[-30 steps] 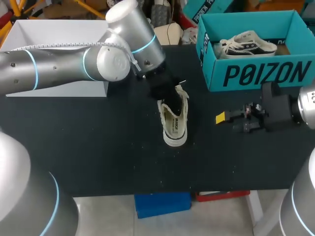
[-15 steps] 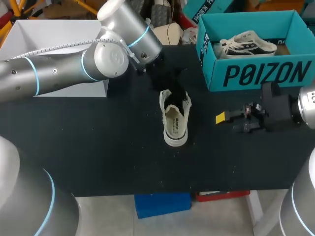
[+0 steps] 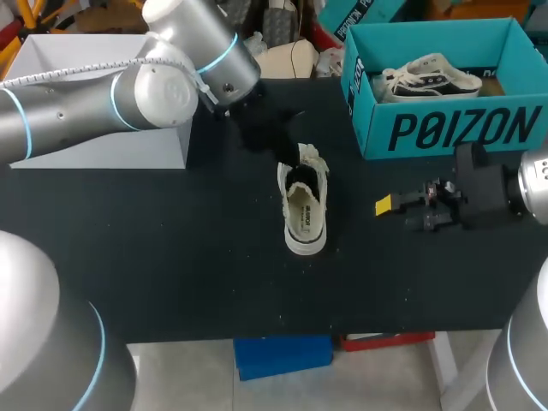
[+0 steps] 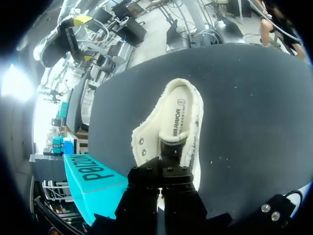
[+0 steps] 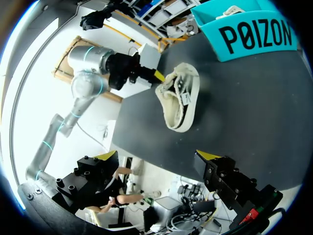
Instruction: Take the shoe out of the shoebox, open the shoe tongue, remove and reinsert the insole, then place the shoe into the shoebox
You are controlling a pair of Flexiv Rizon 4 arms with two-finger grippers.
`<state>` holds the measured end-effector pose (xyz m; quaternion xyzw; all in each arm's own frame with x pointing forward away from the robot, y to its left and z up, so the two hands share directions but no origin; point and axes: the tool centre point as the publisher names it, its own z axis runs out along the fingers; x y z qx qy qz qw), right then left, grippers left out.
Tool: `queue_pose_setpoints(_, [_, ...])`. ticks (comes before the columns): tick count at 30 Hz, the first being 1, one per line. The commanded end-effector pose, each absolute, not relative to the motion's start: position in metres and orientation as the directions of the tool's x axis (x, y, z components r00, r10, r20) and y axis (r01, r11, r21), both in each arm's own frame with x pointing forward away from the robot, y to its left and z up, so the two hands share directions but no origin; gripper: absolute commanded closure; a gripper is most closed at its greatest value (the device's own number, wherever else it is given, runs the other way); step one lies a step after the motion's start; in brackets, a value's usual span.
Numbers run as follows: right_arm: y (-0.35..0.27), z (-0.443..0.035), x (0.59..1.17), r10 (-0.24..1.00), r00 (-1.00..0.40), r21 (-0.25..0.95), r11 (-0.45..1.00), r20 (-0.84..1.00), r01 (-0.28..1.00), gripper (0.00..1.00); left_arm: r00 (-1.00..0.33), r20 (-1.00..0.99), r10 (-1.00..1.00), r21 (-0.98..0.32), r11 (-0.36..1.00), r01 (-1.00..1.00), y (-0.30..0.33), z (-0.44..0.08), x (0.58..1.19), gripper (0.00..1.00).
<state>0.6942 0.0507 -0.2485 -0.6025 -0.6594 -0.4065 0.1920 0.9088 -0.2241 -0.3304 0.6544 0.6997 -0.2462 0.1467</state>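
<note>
A cream low shoe (image 3: 304,210) lies on the black table (image 3: 171,257), heel toward me and its insole showing. My left gripper (image 3: 278,145) is at the shoe's far, laced end. In the left wrist view its fingers (image 4: 163,169) are pressed together over that end of the shoe (image 4: 178,122), and they look shut on the tongue. The right wrist view shows the left gripper's yellow tip (image 5: 157,74) meeting the cream flap of the shoe (image 5: 178,98). My right gripper (image 3: 384,205) hovers to the right of the shoe, open (image 5: 156,156) with nothing between its fingers.
The teal shoebox (image 3: 454,128) stands open at the back right with a second shoe (image 3: 432,77) inside. A white box (image 3: 103,51) sits at the back left under my left arm.
My left gripper has drawn back up and to the left from the shoe's opening, and the flap at that end has risen toward it. The shoe's body and the right arm stayed put.
</note>
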Motion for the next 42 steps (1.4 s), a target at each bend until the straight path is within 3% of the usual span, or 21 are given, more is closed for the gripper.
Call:
queue_pose_setpoints(1, [0.051,-0.248,0.695,0.640,-0.199,0.303,-0.056,0.742,0.951,0.00,-0.084,-0.517,0.852,-0.143,0.011,0.990,-0.208,-0.315,0.903,0.70])
queue_pose_setpoints(4, [0.051,-0.248,0.695,0.640,-0.199,0.303,-0.056,0.742,0.951,0.00,-0.058,-0.508,0.860,-0.129,-0.009,0.992,-0.203,-0.311,0.900,0.53])
queue_pose_setpoints(6, [0.051,-0.248,0.695,0.640,-0.199,0.303,-0.056,0.742,0.951,0.00,-0.024,-0.494,0.869,-0.104,-0.031,0.994,-0.200,-0.309,0.899,0.33])
queue_pose_setpoints(7, [0.051,-0.248,0.695,0.640,-0.199,0.303,-0.056,0.742,0.951,0.00,-0.017,-0.488,0.873,-0.100,-0.036,0.994,-0.200,-0.309,0.898,0.31])
queue_pose_setpoints(14, [0.051,-0.248,0.695,0.640,-0.199,0.303,-0.056,0.742,0.951,0.00,0.079,-0.405,0.911,-0.050,-0.108,0.993,-0.198,-0.322,0.888,0.33])
queue_pose_setpoints(19, [0.051,-0.248,0.695,0.640,-0.199,0.303,-0.056,0.742,0.951,0.00,0.120,-0.335,0.934,-0.024,-0.136,0.990,-0.195,-0.337,0.886,0.51])
queue_pose_setpoints(29, [0.051,-0.248,0.695,0.640,-0.199,0.303,-0.056,0.742,0.951,0.00,0.148,-0.258,0.955,0.062,-0.137,0.989,-0.197,-0.365,0.892,0.47])
queue_pose_setpoints(33, [0.051,-0.248,0.695,0.640,-0.199,0.303,-0.056,0.742,0.951,0.00,0.130,-0.206,0.970,0.133,-0.104,0.986,-0.198,-0.375,0.890,0.51])
queue_pose_setpoints(42, [0.051,-0.248,0.695,0.640,-0.199,0.303,-0.056,0.742,0.951,0.00,0.079,-0.180,0.980,0.110,-0.060,0.992,-0.200,-0.397,0.882,0.52])
